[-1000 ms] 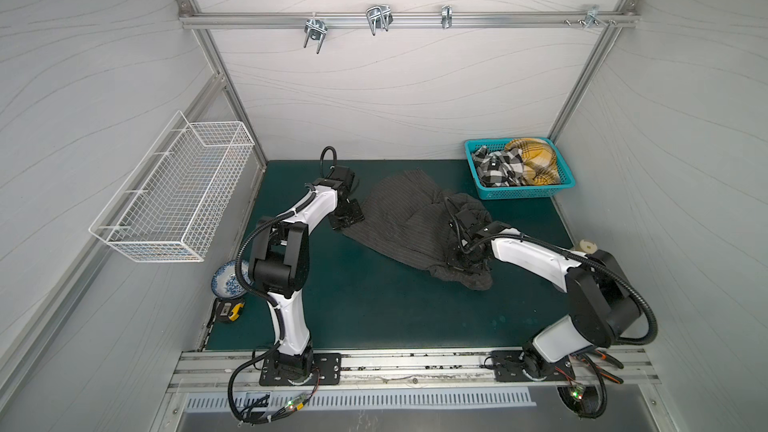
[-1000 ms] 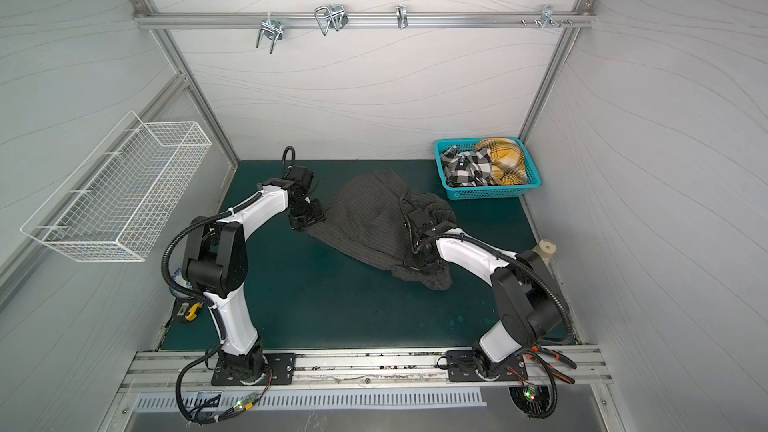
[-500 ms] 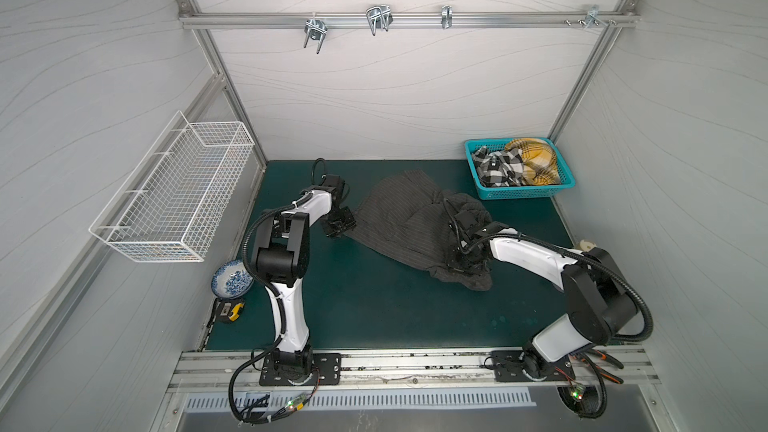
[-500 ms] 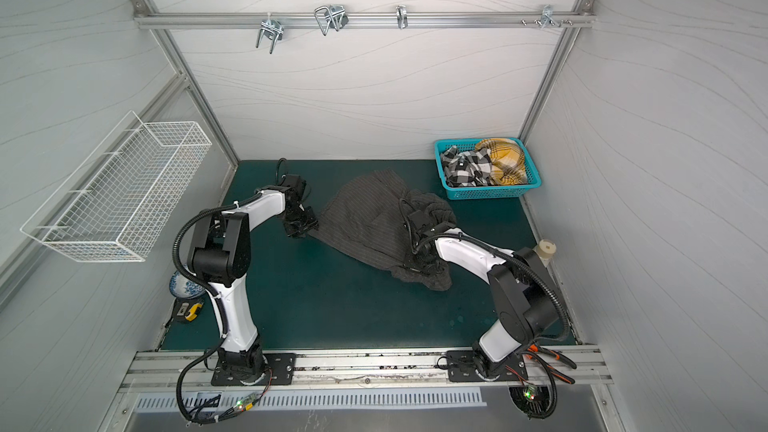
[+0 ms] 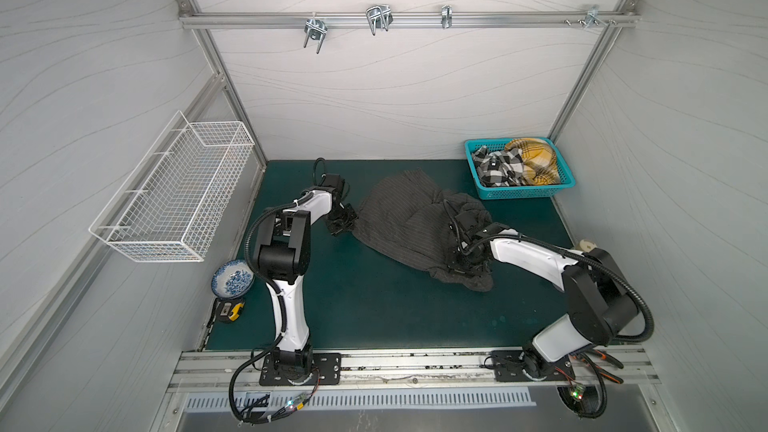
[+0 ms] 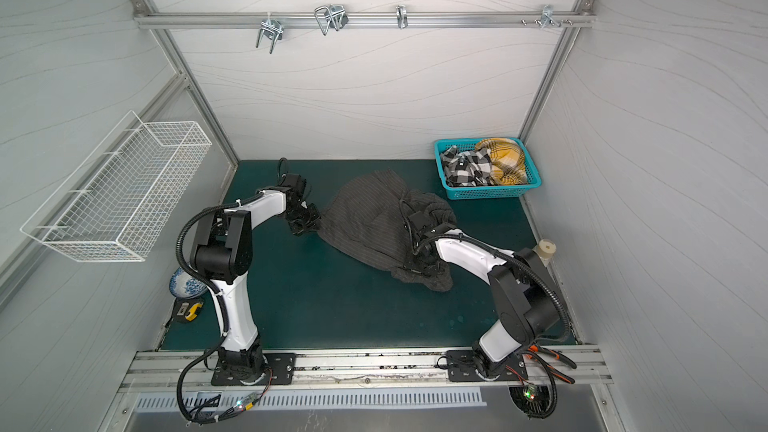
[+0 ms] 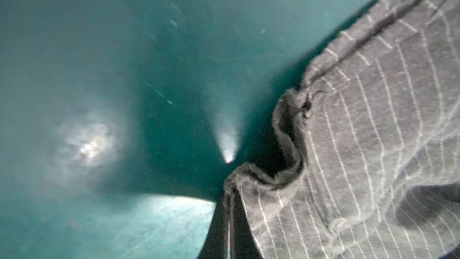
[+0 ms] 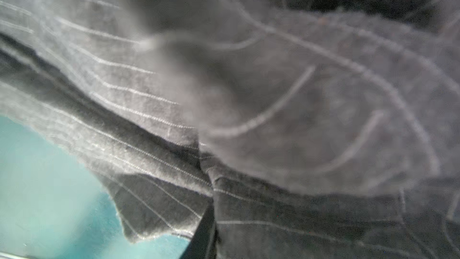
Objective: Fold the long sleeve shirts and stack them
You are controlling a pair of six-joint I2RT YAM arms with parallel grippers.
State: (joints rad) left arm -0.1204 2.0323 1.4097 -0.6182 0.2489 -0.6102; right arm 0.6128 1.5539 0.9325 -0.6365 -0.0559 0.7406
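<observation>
L gripper (image 7: 229, 195) pinches shut on left edge of the pinstriped shirt (image 5: 399, 218), mid-mat; R gripper (image 5: 463, 261) sits on its near-right bunch, can't tell grip. You've open green mat (image 5: 353, 297) nearside.

Left arm (image 5: 286, 251): upper link upright, elbow bent, forearm reaching to the left edge of the dark pinstriped shirt (image 5: 399, 218) in both top views. Left tool (image 5: 341, 226) sits at that edge, angled down; the left wrist view shows its jaws closed together, pinching the hem.

Right arm (image 5: 536, 259): stretched low towards the shirt's near right part. Right tool (image 5: 463, 261) is sunk in bunched cloth there, which hides the jaw state.
</observation>
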